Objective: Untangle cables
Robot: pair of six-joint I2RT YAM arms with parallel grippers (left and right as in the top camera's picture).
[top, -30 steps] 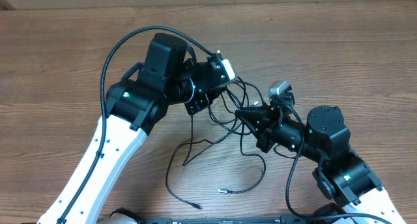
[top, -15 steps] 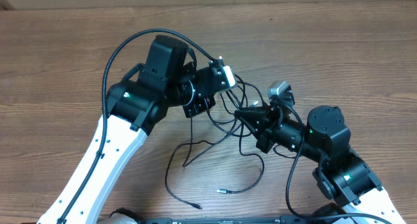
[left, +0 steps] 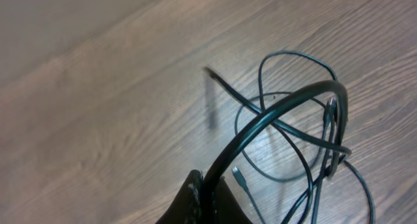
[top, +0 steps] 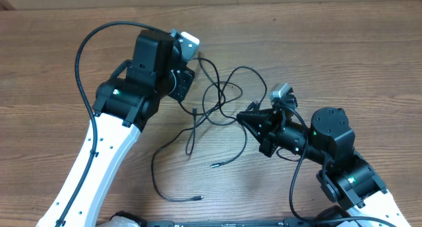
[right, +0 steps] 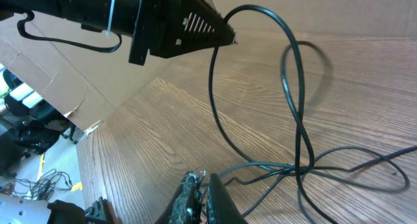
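While only the left jaws are clamping shut on the cables [left: 290,97], they're likely handling light, limp, snag-prone, so gripping close beside the crossings is looking safest.

The overhead camera is looking straight down on the bench [top: 330,42], taking in the whole scene. The left wrist camera is peering closely past the left gripper [left: 208,180] at the wood; the right wrist camera is looking low across it past the right gripper [right: 201,182]. All three are sharing the cables [top: 224,95].
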